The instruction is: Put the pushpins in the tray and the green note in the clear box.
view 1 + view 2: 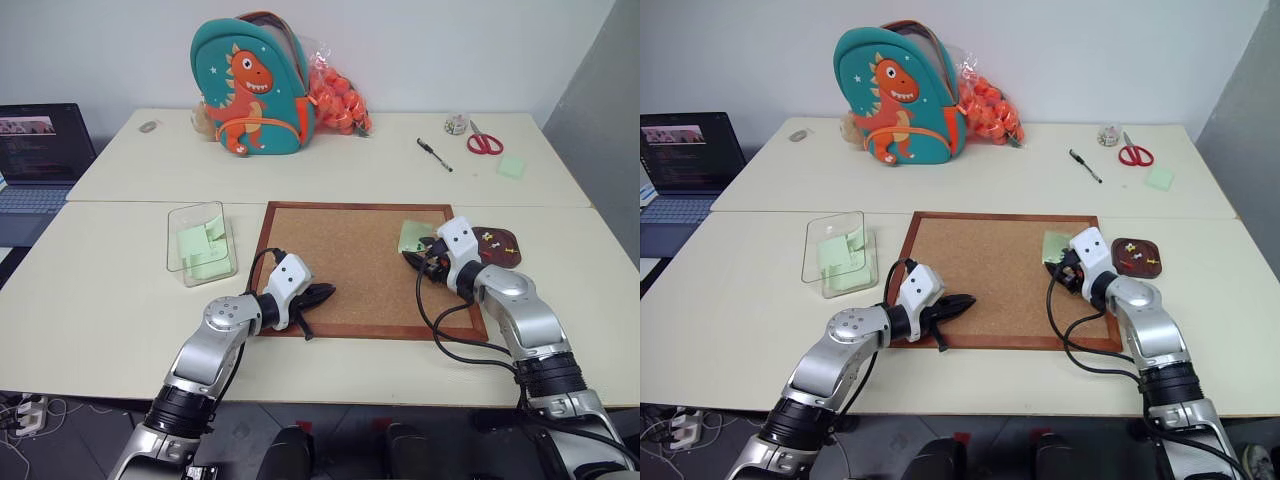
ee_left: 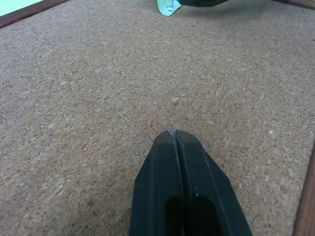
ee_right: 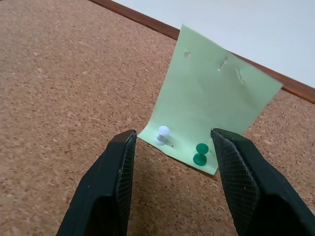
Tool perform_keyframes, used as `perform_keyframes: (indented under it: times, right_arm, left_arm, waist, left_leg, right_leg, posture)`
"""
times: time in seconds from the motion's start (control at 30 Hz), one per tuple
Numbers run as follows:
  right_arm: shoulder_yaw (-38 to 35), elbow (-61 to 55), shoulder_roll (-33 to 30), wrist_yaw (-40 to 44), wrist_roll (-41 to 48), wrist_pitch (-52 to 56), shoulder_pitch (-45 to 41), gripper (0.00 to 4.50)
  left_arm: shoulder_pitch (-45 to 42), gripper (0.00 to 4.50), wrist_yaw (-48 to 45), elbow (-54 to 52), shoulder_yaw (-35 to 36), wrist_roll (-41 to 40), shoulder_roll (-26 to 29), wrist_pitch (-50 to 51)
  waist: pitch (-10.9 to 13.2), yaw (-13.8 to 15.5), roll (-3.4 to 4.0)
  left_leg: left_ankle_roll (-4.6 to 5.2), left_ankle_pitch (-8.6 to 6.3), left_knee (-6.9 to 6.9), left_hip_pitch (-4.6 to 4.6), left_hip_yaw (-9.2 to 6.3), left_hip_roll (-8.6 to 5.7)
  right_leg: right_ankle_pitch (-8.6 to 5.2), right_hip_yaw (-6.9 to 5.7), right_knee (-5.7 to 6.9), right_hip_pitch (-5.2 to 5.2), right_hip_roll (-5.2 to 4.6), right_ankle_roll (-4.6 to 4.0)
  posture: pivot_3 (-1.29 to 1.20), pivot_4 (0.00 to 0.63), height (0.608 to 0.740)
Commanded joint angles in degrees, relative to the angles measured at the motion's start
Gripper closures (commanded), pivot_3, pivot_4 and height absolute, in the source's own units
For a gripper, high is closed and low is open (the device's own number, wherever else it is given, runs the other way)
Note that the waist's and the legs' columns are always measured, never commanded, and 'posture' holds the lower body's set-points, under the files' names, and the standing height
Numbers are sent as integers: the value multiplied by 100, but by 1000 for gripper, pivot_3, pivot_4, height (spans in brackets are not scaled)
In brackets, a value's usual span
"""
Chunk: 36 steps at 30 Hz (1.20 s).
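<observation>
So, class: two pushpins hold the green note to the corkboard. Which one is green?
The green pushpin, nearer the note's corner; the other pushpin beside it has a white head.

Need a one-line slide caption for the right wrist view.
Open right gripper poised over the corkboard, its fingers bracketing a white pushpin and a green pushpin pinning the curled green note.

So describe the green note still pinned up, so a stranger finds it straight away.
Find the corkboard mid-table. At its far right corner, before the right gripper, is the green note, fixed by a white pin and a green pin. Other green notes lie unpinned elsewhere.
</observation>
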Motion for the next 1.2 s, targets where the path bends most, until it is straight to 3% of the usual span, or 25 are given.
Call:
perform_keyframes:
  times: [0.03,0.17,0.27,0.43,0.63,1.2]
  right_arm:
    - [-131,29,28,-3,33,-203,-152,1964]
    - [-158,60,15,40,59,-231,-125,1964]
    - [-170,66,19,50,72,-243,-121,2412]
    - [-195,119,34,41,78,-275,-154,3564]
    - [-246,186,31,51,64,-295,-184,4479]
    - [-577,-57,316,-43,343,-683,-100,4479]
  left_arm:
    - [246,4500,-68,161,-231,87,59,237]
    - [247,4500,-65,159,-230,90,61,237]
    - [245,4500,-68,160,-231,89,62,237]
    - [233,4500,-87,183,-233,90,70,220]
    - [235,4500,-86,172,-237,91,76,223]
    - [287,4500,-106,182,-287,86,89,248]
  waist:
    - [0,0,0]
    - [0,0,0]
    - [0,0,0]
    - [0,0,0]
    - [0,0,0]
    - [0,-12,0]
  left_leg:
    - [0,0,0,0,0,0]
    - [0,0,-1,0,0,0]
    - [0,0,0,0,0,0]
    - [0,0,0,0,0,1]
    - [0,0,0,0,0,1]
    - [0,0,0,1,1,2]
  right_leg:
    - [0,0,0,0,0,0]
    - [0,0,0,0,0,0]
    - [0,0,0,0,0,0]
    - [0,0,0,0,0,0]
    - [0,0,0,0,0,0]
    - [0,1,2,-1,0,0]
  posture:
    - [0,150,740]
    - [0,150,740]
    - [0,150,740]
    - [0,150,740]
    - [0,150,740]
    - [0,150,740]
